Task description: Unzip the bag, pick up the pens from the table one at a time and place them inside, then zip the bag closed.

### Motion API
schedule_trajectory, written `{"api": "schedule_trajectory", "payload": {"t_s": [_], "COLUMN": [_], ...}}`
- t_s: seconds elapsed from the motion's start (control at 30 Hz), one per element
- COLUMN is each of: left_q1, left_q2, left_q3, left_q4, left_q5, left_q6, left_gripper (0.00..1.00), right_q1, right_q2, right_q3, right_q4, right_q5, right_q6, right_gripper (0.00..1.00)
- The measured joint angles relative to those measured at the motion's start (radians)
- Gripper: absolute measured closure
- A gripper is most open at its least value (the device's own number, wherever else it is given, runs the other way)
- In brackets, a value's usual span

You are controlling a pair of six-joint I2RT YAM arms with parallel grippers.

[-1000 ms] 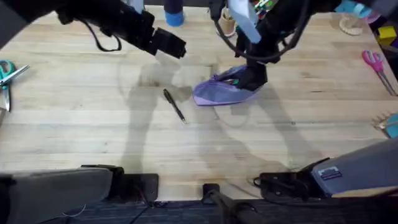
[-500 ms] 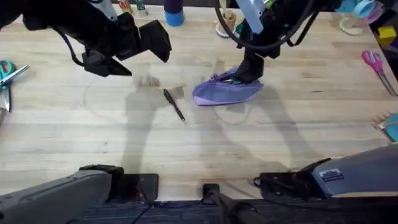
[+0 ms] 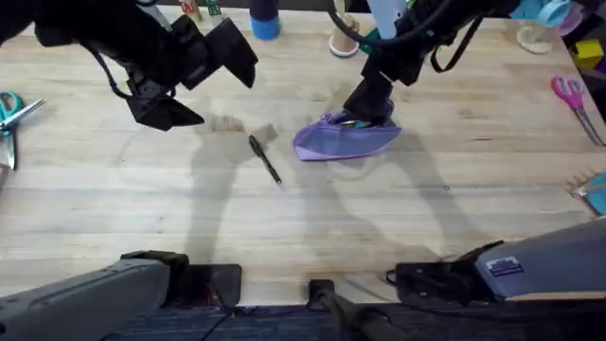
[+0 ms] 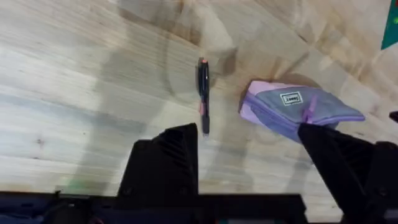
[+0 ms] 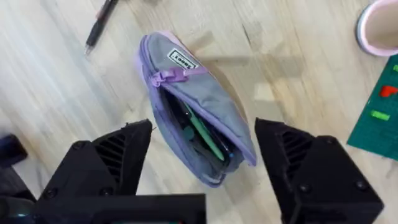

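Hovering wide open, the left hand (image 3: 204, 76) hangs above the pen (image 3: 265, 159) lying on the desk (image 3: 114, 208) beside the unzipped bag (image 3: 343, 139) (soft, floppy); right hand (image 5: 202, 155) gapes empty over it. Slim, light, rolly: pinch mid-barrel.

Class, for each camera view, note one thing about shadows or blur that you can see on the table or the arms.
Overhead: both arms cast soft grey shadows on the table around the pen. Left wrist: a broad shadow darkens the wood beside the pen. Right wrist: the open bag is fairly sharp, the black fingers nearer the lens softer.
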Motion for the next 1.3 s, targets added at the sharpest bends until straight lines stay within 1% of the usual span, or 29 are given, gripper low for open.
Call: {"api": "schedule_trajectory", "payload": {"t_s": [0.07,0.13,0.3,0.37,0.43,0.57,0.63,0.73,0.8,0.87,0.97,1.03,1.2,1.3], "left_q1": [-0.008,-0.026,-0.105,-0.130,-0.147,-0.151,-0.151,-0.157,-0.170,-0.193,-0.236,-0.253,-0.258,-0.258], "left_q2": [0.000,0.002,0.017,0.021,0.023,0.023,0.023,0.024,0.024,0.024,0.024,0.024,0.035,0.075], "left_q3": [0.000,0.000,0.000,0.000,-0.010,-0.082,-0.142,-0.229,-0.270,-0.295,-0.307,-0.308,-0.308,-0.308], "left_q4": [0.000,0.001,0.004,0.004,0.006,0.022,0.065,0.155,0.216,0.252,0.260,0.263,0.273,0.294], "left_q5": [-0.014,-0.032,-0.071,-0.086,-0.102,-0.123,-0.128,-0.132,-0.140,-0.155,-0.207,-0.236,-0.279,-0.279], "left_q6": [-0.018,-0.033,-0.061,-0.076,-0.107,-0.200,-0.232,-0.261,-0.271,-0.279,-0.286,-0.286,-0.287,-0.289], "left_gripper": [0.006,0.006,0.006,0.006,0.006,0.007,0.006,0.004,0.013,0.015,0.015,0.015,0.015,0.031], "right_q1": [-0.004,-0.011,-0.068,-0.098,-0.129,-0.164,-0.172,-0.175,-0.176,-0.176,-0.176,-0.176,-0.176,-0.176], "right_q2": [0.000,0.000,-0.023,-0.052,-0.089,-0.169,-0.202,-0.239,-0.246,-0.246,-0.245,-0.245,-0.245,-0.245], "right_q3": [0.008,0.025,0.058,0.058,0.059,0.061,0.066,0.071,0.072,0.072,0.072,0.072,0.072,0.072], "right_q4": [-0.007,-0.007,-0.007,-0.014,-0.015,-0.015,-0.017,-0.018,-0.018,-0.018,-0.019,-0.020,-0.020,-0.020], "right_q5": [0.000,0.000,0.000,0.000,0.000,0.000,0.000,0.000,0.000,0.000,0.000,0.000,0.000,0.000], "right_q6": [0.025,0.055,0.161,0.205,0.236,0.268,0.274,0.282,0.284,0.285,0.285,0.285,0.285,0.285], "right_gripper": [0.006,0.006,0.005,0.005,0.005,0.005,0.005,0.005,0.005,0.005,0.005,0.005,0.004,0.005]}}
